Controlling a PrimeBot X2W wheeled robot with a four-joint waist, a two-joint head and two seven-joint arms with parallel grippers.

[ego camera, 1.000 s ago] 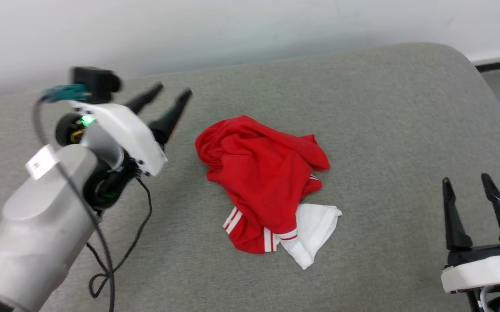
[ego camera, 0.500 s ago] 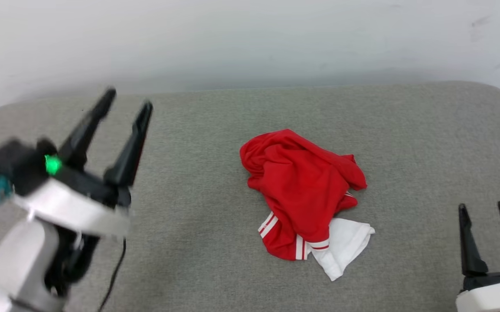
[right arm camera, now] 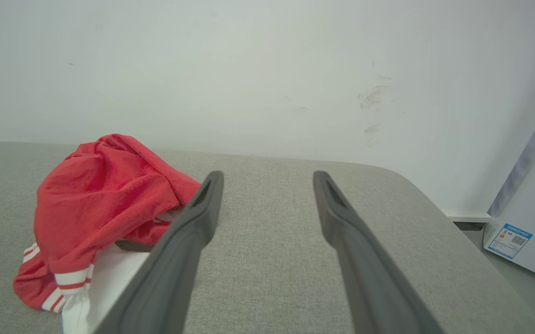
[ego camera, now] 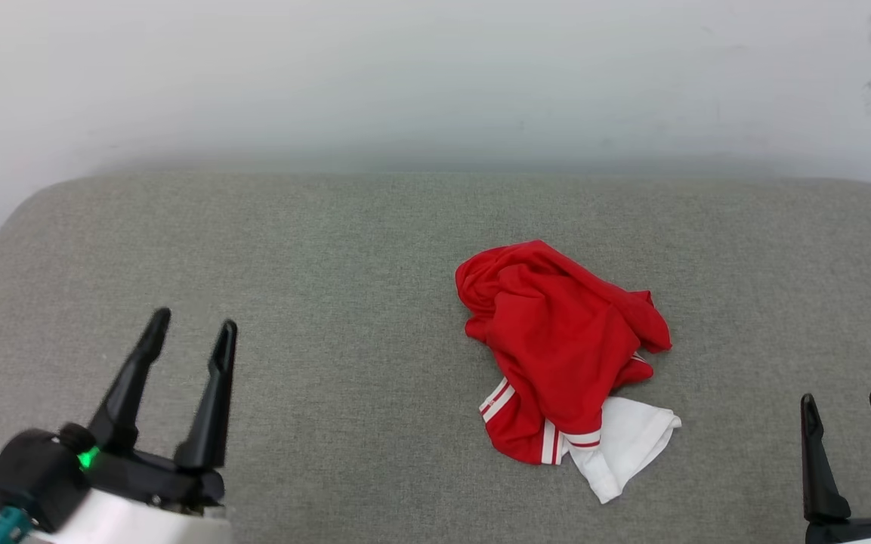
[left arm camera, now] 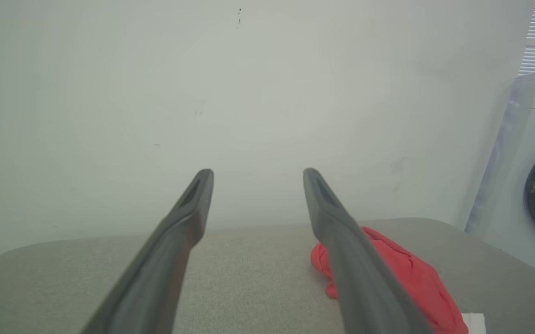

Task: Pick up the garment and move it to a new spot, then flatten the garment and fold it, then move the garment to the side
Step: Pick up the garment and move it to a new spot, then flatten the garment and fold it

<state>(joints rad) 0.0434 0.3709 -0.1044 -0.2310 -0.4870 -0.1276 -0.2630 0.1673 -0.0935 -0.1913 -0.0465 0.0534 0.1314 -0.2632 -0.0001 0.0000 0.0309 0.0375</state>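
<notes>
2 pairs of jaws gape wide, holding nothing, well left and right of the crumpled garment (ego camera: 556,340) on the grey desk (ego camera: 329,302).

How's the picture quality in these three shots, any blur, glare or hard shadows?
Head view: even, soft light, no glare; shirt sharp, left claw slightly soft. Left wrist view: own fingers blurred close up, shirt soft too. Right wrist view: shirt crisp, fingers out of focus, faint shadow under the shirt.

Soft matt red-and-white cloth garment (ego camera: 560,344) lies on a coarse grey woven fabric surface (ego camera: 329,302).
</notes>
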